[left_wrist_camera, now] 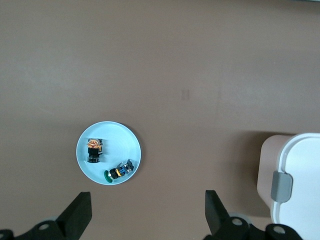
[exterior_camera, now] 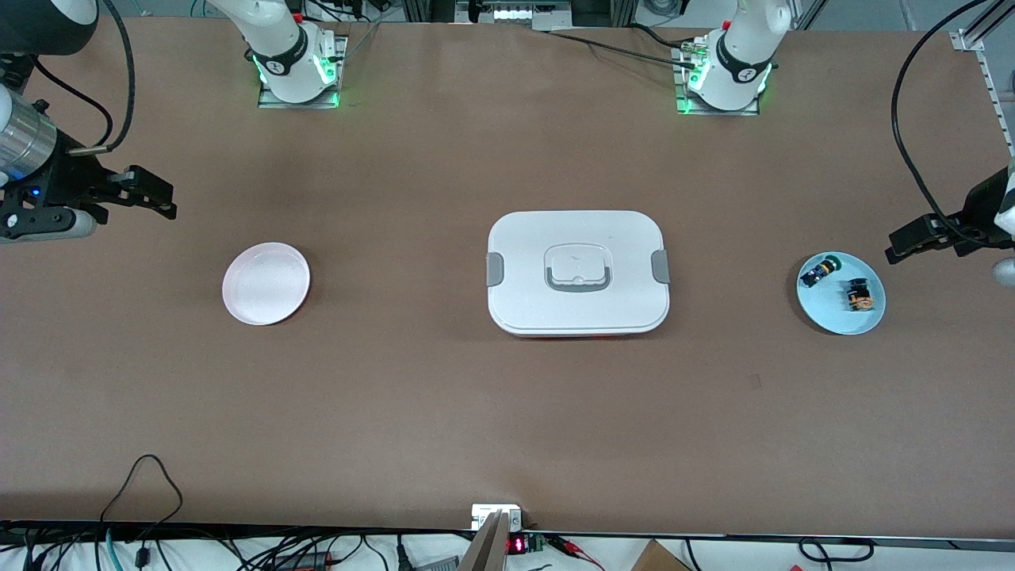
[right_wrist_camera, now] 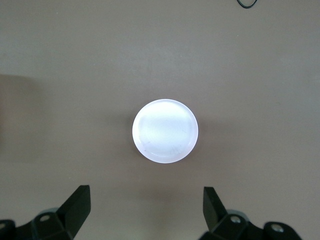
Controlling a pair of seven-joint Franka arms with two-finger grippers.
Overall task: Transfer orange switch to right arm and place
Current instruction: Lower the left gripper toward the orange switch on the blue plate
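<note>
Brown tabletop (exterior_camera: 444,412) carries a white lidded box (exterior_camera: 577,272) at centre, between 2 plates. Toward the right arm's end sits a bare pale pink plate (exterior_camera: 266,283) — probably the drop spot. Toward the left arm's end, a light blue plate (exterior_camera: 863,316) holds the orange switch (exterior_camera: 857,295) beside a black part with blue and green bits (exterior_camera: 818,272). Left tool (exterior_camera: 912,242) hovers near that plate, fingers spread, ready to pick; right tool (exterior_camera: 151,194), also spread wide, waits above the tabletop near the pink plate.

The left wrist view cuts off the white box, and both wrist views cut off each pincer's base.
</note>
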